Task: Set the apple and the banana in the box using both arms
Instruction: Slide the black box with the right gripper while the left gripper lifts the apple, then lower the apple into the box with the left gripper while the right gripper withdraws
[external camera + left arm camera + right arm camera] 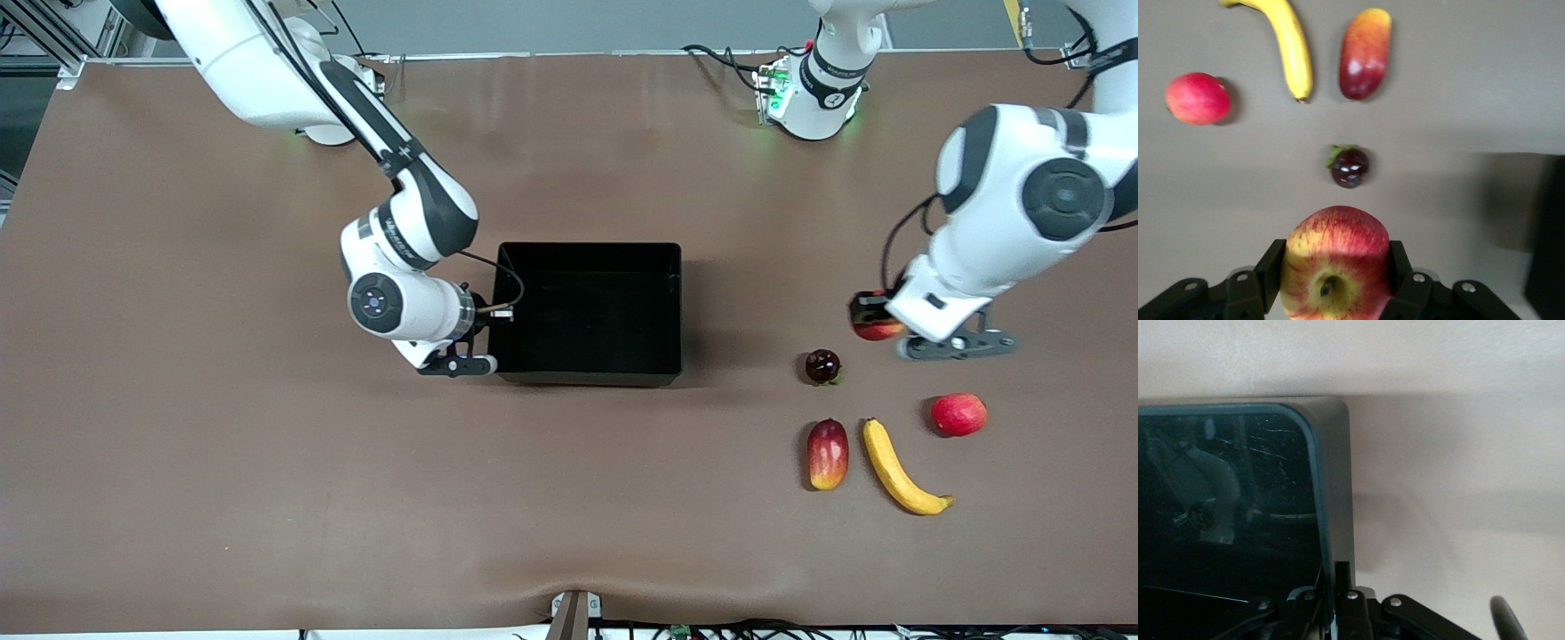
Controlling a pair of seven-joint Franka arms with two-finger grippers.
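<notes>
The apple (1336,263), red with yellow streaks and a yellow-green stem dimple, is clamped between the black fingers of my left gripper (1336,267). In the front view that gripper (876,322) holds the apple (878,329) over the table above the fruit group. The long yellow banana (898,468) (1290,47) lies on the table near the front edge. The black box (587,311) stands mid-table. My right gripper (500,313) (1338,577) is shut on the box's wall (1335,493) at the right arm's end.
A small dark fruit (822,366) (1349,167) lies just under the held apple. A plain red fruit (958,414) (1198,99) and a red-yellow mango-like fruit (828,453) (1365,53) flank the banana. Brown mat covers the table.
</notes>
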